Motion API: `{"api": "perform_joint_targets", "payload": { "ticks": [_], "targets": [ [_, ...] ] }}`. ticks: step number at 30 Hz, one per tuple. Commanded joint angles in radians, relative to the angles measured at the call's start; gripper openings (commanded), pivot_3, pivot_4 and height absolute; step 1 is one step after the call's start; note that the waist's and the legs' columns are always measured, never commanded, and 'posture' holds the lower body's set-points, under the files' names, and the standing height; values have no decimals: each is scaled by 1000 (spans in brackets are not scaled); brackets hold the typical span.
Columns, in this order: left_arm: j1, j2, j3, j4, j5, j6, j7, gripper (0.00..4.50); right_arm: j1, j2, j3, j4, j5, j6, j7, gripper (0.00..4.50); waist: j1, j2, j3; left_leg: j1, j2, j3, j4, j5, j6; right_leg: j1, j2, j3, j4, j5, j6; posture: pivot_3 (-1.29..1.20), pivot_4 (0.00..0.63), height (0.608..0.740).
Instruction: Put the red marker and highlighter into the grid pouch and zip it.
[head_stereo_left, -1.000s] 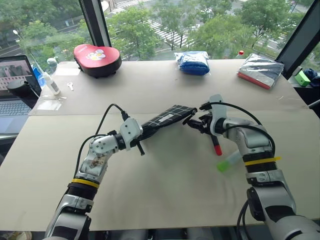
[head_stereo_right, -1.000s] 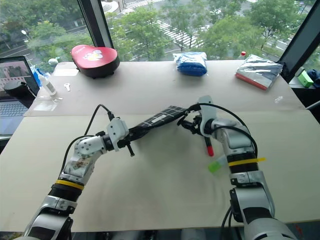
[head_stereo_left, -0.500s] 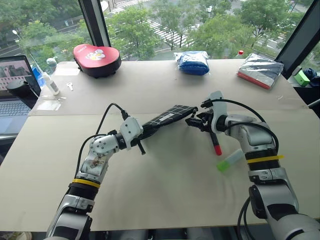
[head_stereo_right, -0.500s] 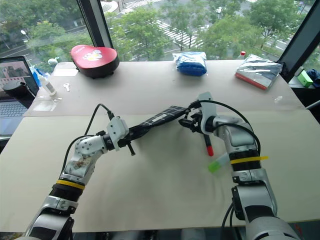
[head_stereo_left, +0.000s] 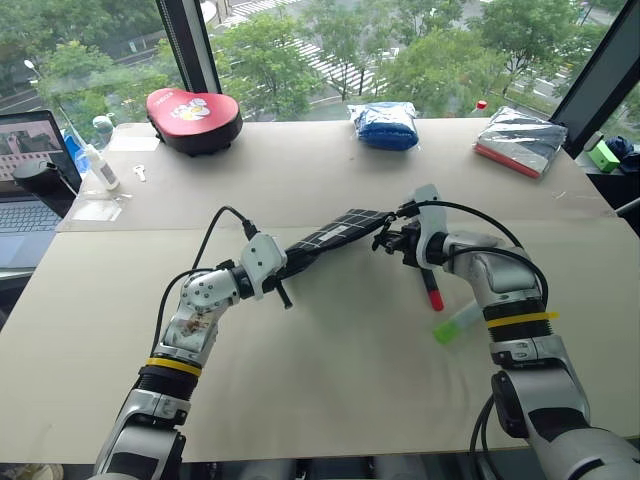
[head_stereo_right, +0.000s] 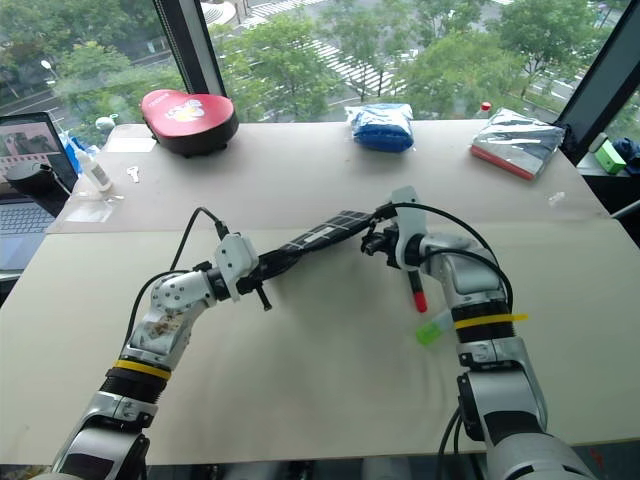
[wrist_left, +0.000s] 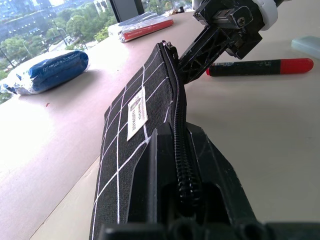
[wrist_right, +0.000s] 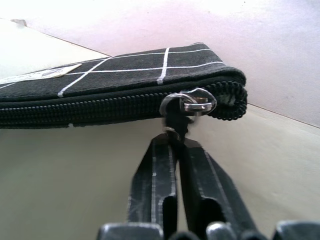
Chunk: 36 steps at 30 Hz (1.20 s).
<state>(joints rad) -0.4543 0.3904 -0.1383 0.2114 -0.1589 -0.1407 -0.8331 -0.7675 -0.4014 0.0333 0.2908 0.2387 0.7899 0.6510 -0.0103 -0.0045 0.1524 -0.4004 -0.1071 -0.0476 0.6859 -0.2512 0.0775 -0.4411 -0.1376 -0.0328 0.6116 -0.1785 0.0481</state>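
The grid pouch (head_stereo_left: 335, 232), black with white lines, hangs above the table between both hands, its zipper edge toward me. My left gripper (head_stereo_left: 292, 258) is shut on the pouch's near left end (wrist_left: 130, 110). At the far right end, my right gripper (wrist_right: 175, 142) is shut on the black zipper pull (wrist_right: 187, 105), and the zipper looks closed along its length. The red marker (head_stereo_left: 432, 290) lies on the table under my right wrist. The highlighter (head_stereo_left: 458, 322), with its lime green cap, lies just beside the right forearm.
A red padded case (head_stereo_left: 195, 118), a blue fabric bundle (head_stereo_left: 385, 125) and a silver packet with a red edge (head_stereo_left: 520, 140) line the table's far side. A laptop (head_stereo_left: 25, 190) and a small bottle (head_stereo_left: 100, 165) stand at the left edge.
My right gripper's fingers have closed on the zipper pull at the pouch's right end. The left gripper and the pouch have stayed put.
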Motion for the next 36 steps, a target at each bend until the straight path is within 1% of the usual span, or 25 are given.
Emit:
{"api": "perform_joint_targets", "payload": {
  "ticks": [1,5,9,11,16,21,23,26,30,32,34,35,36],
  "targets": [
    [-4,-3,16,-39,-5,-1,12,0,3,-4,18,-56,9,-23,32,68,0,0,0,0,0,0,0,0,0,0,0,0,0,0,0,0,150,740],
    [-1,-4,16,-46,-4,4,15,0,23,-23,73,-97,-11,-31,72,68,0,0,0,0,0,0,0,0,0,0,0,0,0,0,0,0,150,740],
    [2,-6,12,-50,-5,7,18,0,73,-72,159,-229,1,-53,193,68,1,0,0,0,0,0,0,0,0,0,0,0,0,0,0,0,150,740],
    [5,-7,11,-54,-4,8,19,0,85,-81,181,-283,13,-54,228,68,0,0,0,0,0,0,0,0,0,0,0,0,0,0,0,0,150,740],
    [1,-9,11,-54,-3,9,19,0,56,-53,199,-304,8,-39,237,68,-1,0,0,0,0,0,0,0,0,0,0,0,0,0,0,0,150,740],
    [-9,-8,14,-45,-5,8,15,0,22,-12,198,-349,59,21,268,68,-1,0,0,0,0,0,0,0,0,0,0,0,0,0,0,0,150,740],
    [-14,-10,12,-40,-5,6,12,0,21,-1,223,-370,67,28,281,68,-1,0,0,0,0,0,0,0,0,0,0,0,0,0,0,0,150,740],
    [-21,-14,10,-32,-5,5,11,0,-1,45,238,-340,56,47,251,68,-1,0,0,0,0,0,0,0,0,0,0,0,0,0,0,0,150,740],
    [-24,-21,6,-27,-4,2,9,0,-18,94,241,-344,82,98,245,68,1,0,0,0,0,0,0,0,0,0,0,0,0,0,0,0,150,740],
    [-23,-23,6,-28,-4,0,7,0,-20,98,256,-321,54,87,229,68,2,0,0,0,0,0,0,0,0,0,0,0,0,0,0,0,150,740],
    [-20,-23,7,-28,-4,-1,7,0,-32,97,226,-255,22,56,184,68,0,0,0,0,0,0,0,0,0,0,0,0,0,0,0,0,150,740],
    [-18,-24,7,-29,-4,-2,8,0,-35,88,213,-241,17,51,175,646,-1,0,0,1,0,0,0,0,0,0,0,0,0,0,0,0,150,740],
    [-17,-24,7,-28,-4,-2,8,0,-37,82,205,-233,15,47,171,791,0,0,0,1,0,0,0,0,0,0,1,0,0,0,0,0,150,740]
  ]
}}
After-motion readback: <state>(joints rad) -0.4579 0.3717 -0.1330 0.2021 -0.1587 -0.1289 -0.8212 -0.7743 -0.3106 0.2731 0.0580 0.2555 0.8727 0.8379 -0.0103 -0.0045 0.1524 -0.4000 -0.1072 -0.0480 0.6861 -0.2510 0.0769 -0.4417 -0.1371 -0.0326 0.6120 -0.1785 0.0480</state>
